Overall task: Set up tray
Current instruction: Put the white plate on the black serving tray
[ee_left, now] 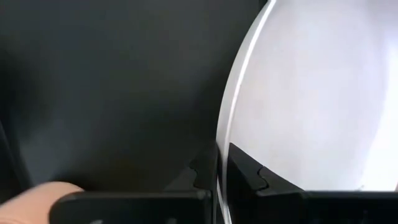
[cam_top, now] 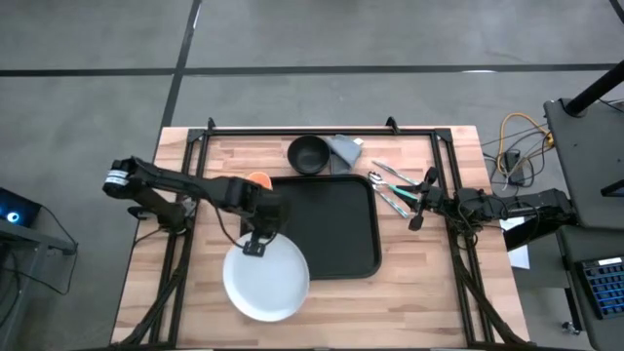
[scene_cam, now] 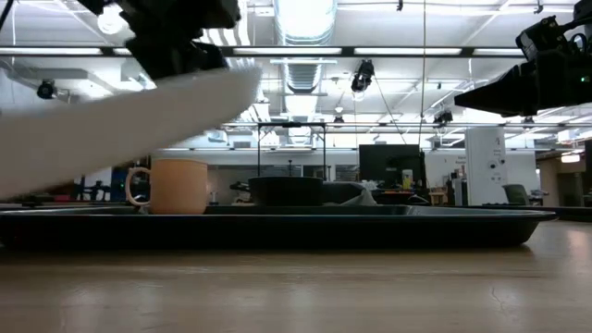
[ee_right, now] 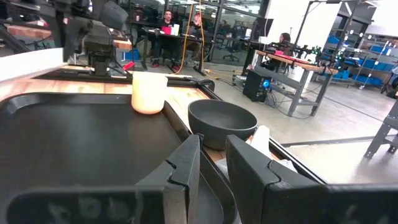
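- Your tray (cam_top: 331,229) lies flat mid-worktop (cam_top: 419,292), long axis running from left to right.
- Your left gripper (cam_top: 255,244) has its fingers clamped on the plate (cam_top: 268,283) rim, the plate lifted and tilted beside the tray's left edge.
- Your right gripper (cam_top: 417,216) hovers right of the tray, fingers slightly apart, holding nothing visible.

light: bright ceiling lamps (scene_cam: 305,18) | glare: plate (ee_left: 323,93) | near objects blurred

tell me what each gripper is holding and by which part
The left gripper pinches the white plate by its rim, lifted and tilted. The right gripper holds nothing that can be seen.
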